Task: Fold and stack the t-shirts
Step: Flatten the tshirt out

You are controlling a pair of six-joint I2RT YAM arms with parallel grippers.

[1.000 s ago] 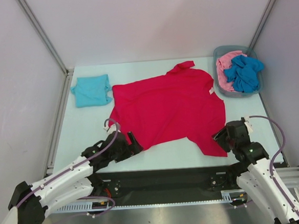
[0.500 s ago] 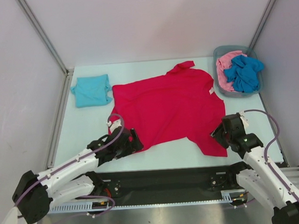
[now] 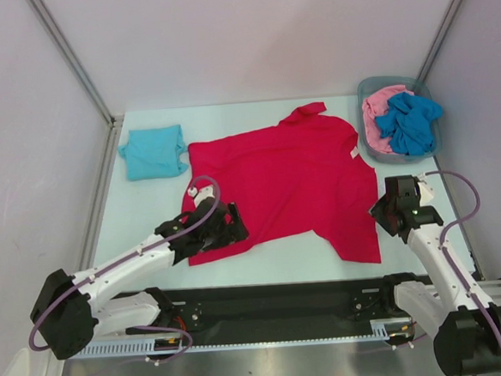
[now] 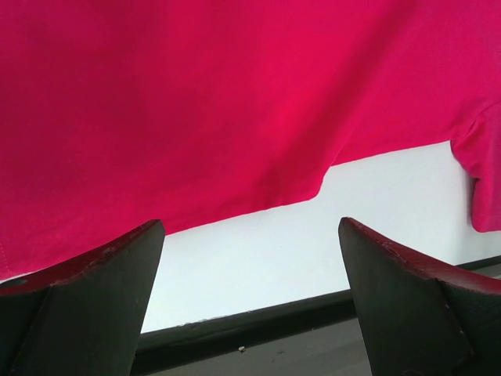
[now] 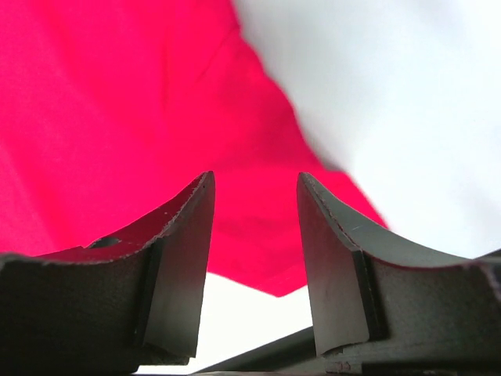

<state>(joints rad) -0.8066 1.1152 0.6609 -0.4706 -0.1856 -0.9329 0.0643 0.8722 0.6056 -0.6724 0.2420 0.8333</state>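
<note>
A bright red t-shirt [image 3: 284, 181] lies spread flat on the pale table [image 3: 141, 221]. A light teal t-shirt [image 3: 153, 152] lies folded at the far left. Pink [image 3: 380, 103] and deeper blue [image 3: 411, 121] t-shirts are bunched in the grey bin [image 3: 371, 149] at the far right. My left gripper [image 3: 229, 226] is open and empty over the red shirt's near left hem [image 4: 235, 117]. My right gripper [image 3: 383, 215] is open and empty beside the red shirt's right edge [image 5: 117, 117], near its front corner.
A black rail [image 3: 276, 302] runs along the table's near edge between the arm bases. Slanted metal posts [image 3: 69, 54] and pale walls close in the left, right and back sides.
My left gripper moved forward and right onto the red shirt's near left hem. My right gripper moved away from me along the shirt's right edge. The shirts have not moved.
</note>
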